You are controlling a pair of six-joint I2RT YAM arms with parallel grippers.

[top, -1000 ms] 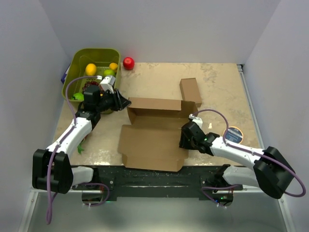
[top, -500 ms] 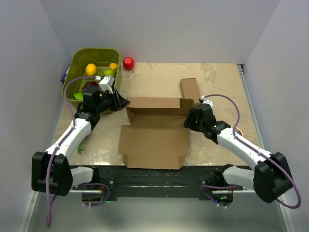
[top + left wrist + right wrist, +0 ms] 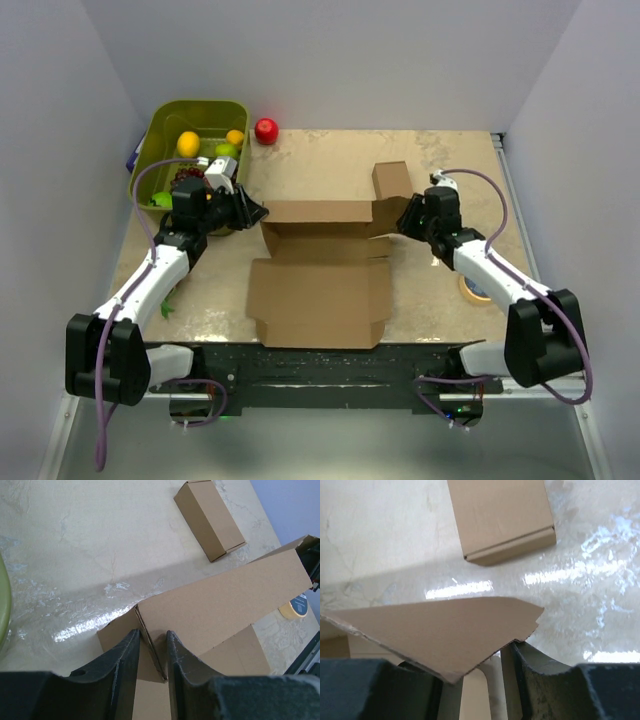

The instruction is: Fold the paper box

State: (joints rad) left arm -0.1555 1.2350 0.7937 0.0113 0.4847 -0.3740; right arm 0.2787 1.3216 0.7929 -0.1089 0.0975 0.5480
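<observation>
The paper box [image 3: 318, 300] is found in the middle of the surface [image 3: 330, 160], with its wide base panel laid flat toward the arms and its back wall [image 3: 320, 213] raised. The left hand [image 3: 252, 212] is kept where it was a second ago, closed on the box's left rear corner. In the left wrist view, the cardboard edge is seen pinched between the 2 fingers [image 3: 125, 655]. What has changed is the right arm: it has been swung from the near right edge of the base panel up to the right rear corner. There the right hand [image 3: 408, 220] is now set around the end flap [image 3: 445, 625]. The flap is seen lying between its fingers, yet whether it is clamped cannot be told. With both rear corners attended, the side walls are judged ready to be folded in.
</observation>
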